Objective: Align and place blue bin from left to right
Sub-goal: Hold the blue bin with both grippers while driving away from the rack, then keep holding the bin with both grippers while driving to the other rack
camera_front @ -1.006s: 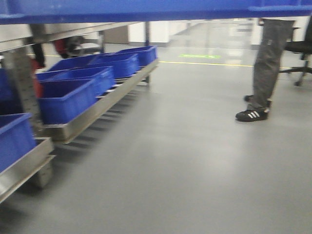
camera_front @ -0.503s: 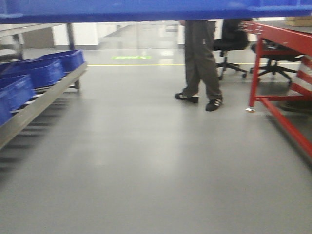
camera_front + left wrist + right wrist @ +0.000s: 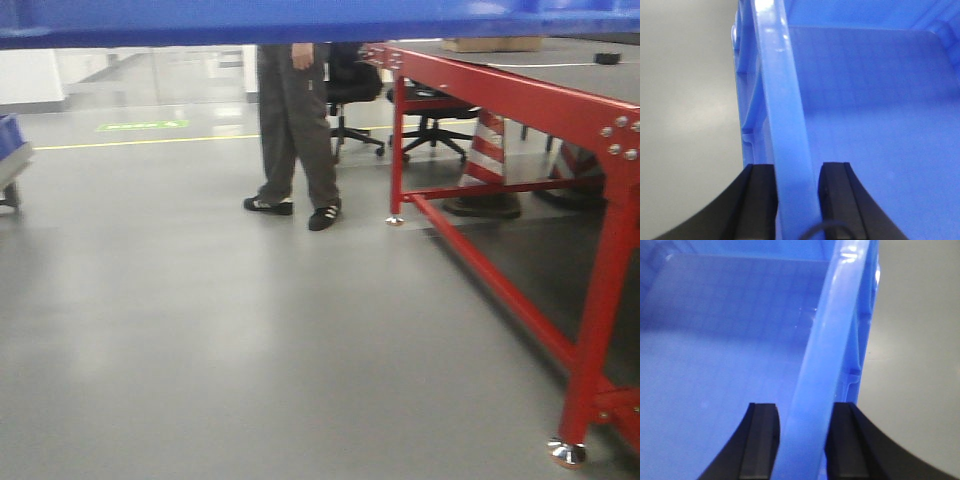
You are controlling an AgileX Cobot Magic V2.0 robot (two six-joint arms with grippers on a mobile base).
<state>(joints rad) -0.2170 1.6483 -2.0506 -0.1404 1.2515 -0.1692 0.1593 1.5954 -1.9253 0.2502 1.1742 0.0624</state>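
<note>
The blue bin (image 3: 300, 20) hangs in the air, its underside a blue band across the top of the front view. My left gripper (image 3: 796, 200) is shut on the bin's left rim (image 3: 785, 115), one black finger outside the wall and one inside. My right gripper (image 3: 804, 440) is shut on the bin's right rim (image 3: 827, 350) in the same way. Both wrist views look down into the bin's empty blue inside (image 3: 875, 110) (image 3: 720, 340), with grey floor beyond the outer walls.
A red steel table (image 3: 520, 110) stands at the right, its near leg (image 3: 590, 330) on a chrome foot. A person in grey trousers (image 3: 290, 120) stands ahead on the grey floor. Office chairs (image 3: 350, 90) and a striped cone (image 3: 488, 150) lie behind. A blue crate's corner (image 3: 8, 135) shows far left.
The view has swung right: the rack of blue crates has slid out at the left, and the red table has come in at the right. Both grippers still hold the bin.
</note>
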